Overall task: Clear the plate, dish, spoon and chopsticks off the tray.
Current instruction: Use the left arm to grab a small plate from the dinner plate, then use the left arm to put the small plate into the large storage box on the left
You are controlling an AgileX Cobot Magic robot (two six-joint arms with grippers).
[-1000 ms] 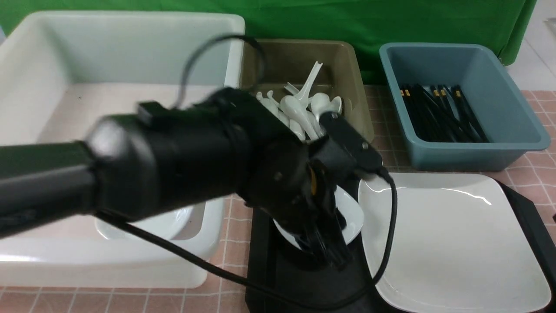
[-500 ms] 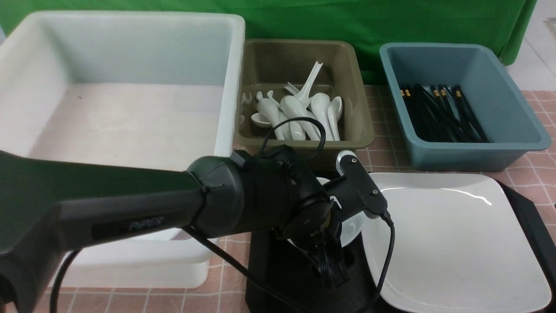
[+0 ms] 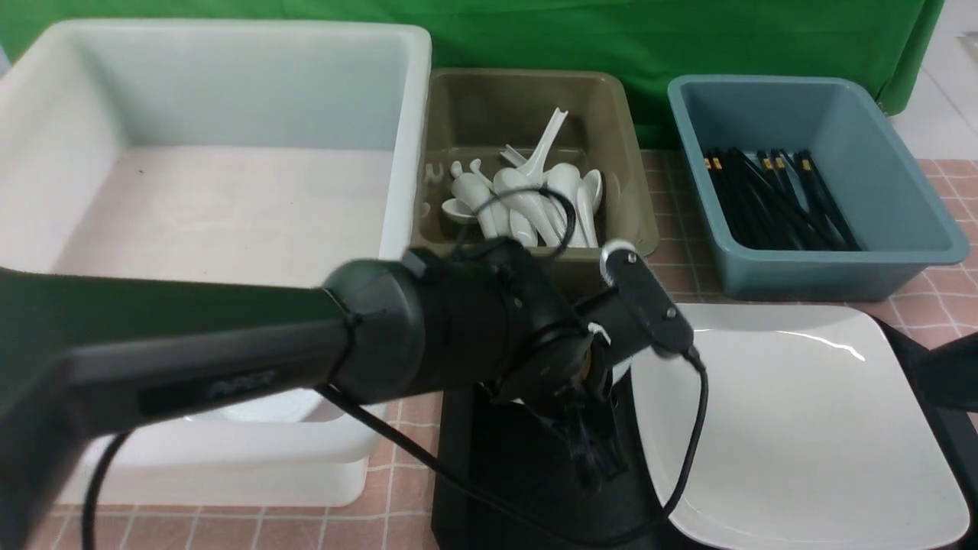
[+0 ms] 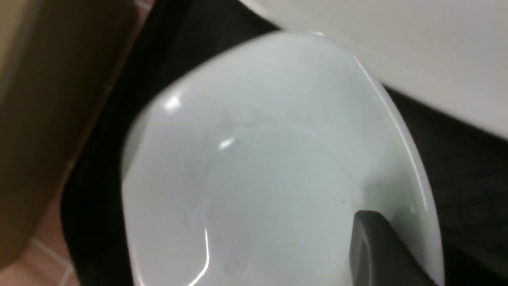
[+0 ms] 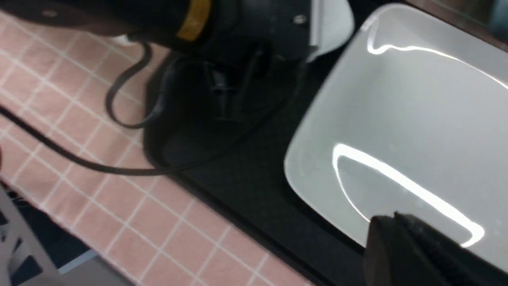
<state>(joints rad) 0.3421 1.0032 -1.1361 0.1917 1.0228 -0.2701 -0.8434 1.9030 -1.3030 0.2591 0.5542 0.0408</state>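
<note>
Left pincer (image 3: 594, 462) shifted, finger (image 4: 381, 248) inside dish (image 4: 258, 159) rim

Near me on the worktop (image 3: 672, 267) sits the tray (image 3: 489, 435), with the plate (image 3: 795, 428) on its right half and the dish (image 4: 258, 167) just left of the plate. To the left of the tray I see the tub (image 3: 214, 191), and behind the tray spoons (image 3: 527, 202) in the middle bin (image 3: 527, 99), and chopsticks (image 3: 772, 202) in the right bin (image 3: 879, 153).

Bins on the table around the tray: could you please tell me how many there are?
3: a large white bin on the left, an olive bin in the middle and a blue bin on the right, the last two beyond the tray. None appears hidden.
</note>
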